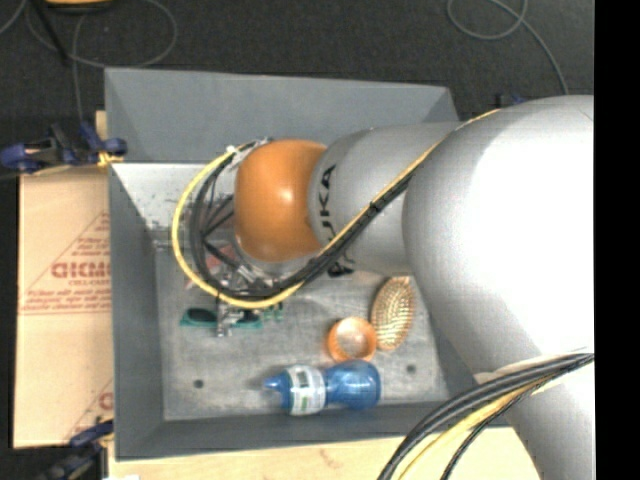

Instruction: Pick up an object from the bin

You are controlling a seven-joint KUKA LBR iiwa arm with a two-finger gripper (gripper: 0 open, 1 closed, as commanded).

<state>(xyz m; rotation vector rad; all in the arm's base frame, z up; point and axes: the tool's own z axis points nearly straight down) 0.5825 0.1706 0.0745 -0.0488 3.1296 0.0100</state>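
Note:
My gripper [229,320] reaches down at the left middle of the bin floor, under the arm's orange cover. It stands right over a flat dark green thing [200,318] whose ends stick out to the left and right of it. Whether it has hold of this green thing I cannot tell. An orange cup-like thing [350,340] lies to the right of the gripper. A blue bottle [325,388] with a white label lies on its side near the front wall.
A tan oval woven thing [393,313] leans beside the orange cup, close under the arm. The arm covers the back and right of the bin. Bare floor shows at the front left corner.

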